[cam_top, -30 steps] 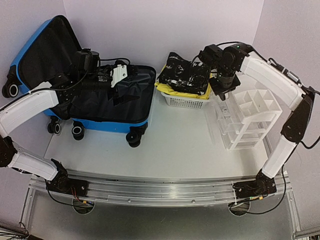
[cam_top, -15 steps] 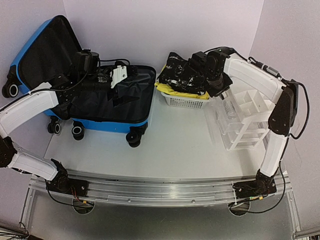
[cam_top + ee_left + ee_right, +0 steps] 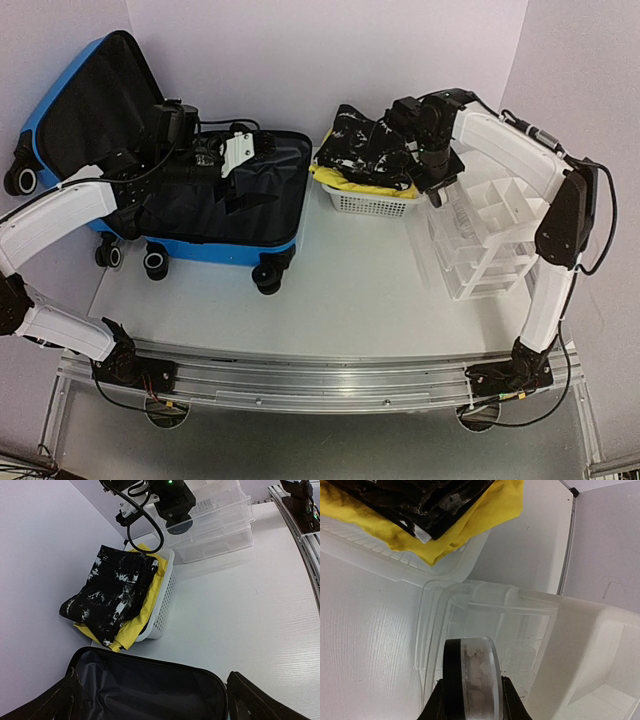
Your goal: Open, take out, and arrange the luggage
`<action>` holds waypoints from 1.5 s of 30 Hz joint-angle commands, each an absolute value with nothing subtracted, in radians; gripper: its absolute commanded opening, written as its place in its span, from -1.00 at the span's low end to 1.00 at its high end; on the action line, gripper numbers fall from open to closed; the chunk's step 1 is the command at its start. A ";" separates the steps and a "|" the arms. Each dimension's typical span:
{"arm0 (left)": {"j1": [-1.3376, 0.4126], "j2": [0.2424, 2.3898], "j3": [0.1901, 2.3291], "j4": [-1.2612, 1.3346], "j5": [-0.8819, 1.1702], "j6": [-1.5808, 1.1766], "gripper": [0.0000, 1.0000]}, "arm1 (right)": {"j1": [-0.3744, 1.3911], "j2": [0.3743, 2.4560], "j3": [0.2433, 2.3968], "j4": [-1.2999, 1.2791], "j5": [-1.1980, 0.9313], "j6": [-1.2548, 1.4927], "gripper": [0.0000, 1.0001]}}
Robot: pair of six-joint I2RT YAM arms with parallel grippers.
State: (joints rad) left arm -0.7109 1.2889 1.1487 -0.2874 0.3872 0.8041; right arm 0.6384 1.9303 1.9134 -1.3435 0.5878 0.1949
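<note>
— Top external view: where does the luggage [image 3: 215, 205] sit?
— Just left of the white basket [image 3: 372, 204], lid raised, its edge close to the basket's rim but apart. The left gripper [image 3: 235, 152] hangs over the black lining, fingers spread wide.
— And right of the basket?
— The right gripper [image 3: 477, 685] pinches what seems a small clear round item [image 3: 479, 667] over a corner of the clear organiser [image 3: 495, 235]. In front of the basket the table [image 3: 350, 290] lies wide.

We're holding a clear round item [image 3: 479, 662] in r. gripper [image 3: 474, 700] over clear organiser [image 3: 520, 615], basket [image 3: 350, 537] w/ yellow cloth [image 3: 487, 510] beyond.
</note>
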 commanded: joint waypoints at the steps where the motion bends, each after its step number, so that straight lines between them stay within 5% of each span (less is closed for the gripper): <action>1: -0.712 1.250 1.131 -0.275 0.387 0.807 0.99 | 0.582 1.869 1.941 -1.509 0.369 0.204 -1.00; 16: -0.712 1.235 1.102 -0.264 0.388 0.822 0.99 | 0.303 1.779 1.780 -1.353 -0.079 0.293 -1.00; 28: -0.712 1.234 1.097 -0.256 0.383 0.828 0.99 | 0.245 1.811 1.778 -1.291 -0.346 0.357 -1.00; 41: -0.711 1.227 1.084 -0.254 0.374 0.836 0.99 | 0.201 1.828 1.745 -1.319 -0.266 0.322 -1.00; 45: -0.712 1.230 1.082 -0.250 0.375 0.839 0.99 | 0.201 1.861 1.747 -1.408 -0.165 0.278 -0.85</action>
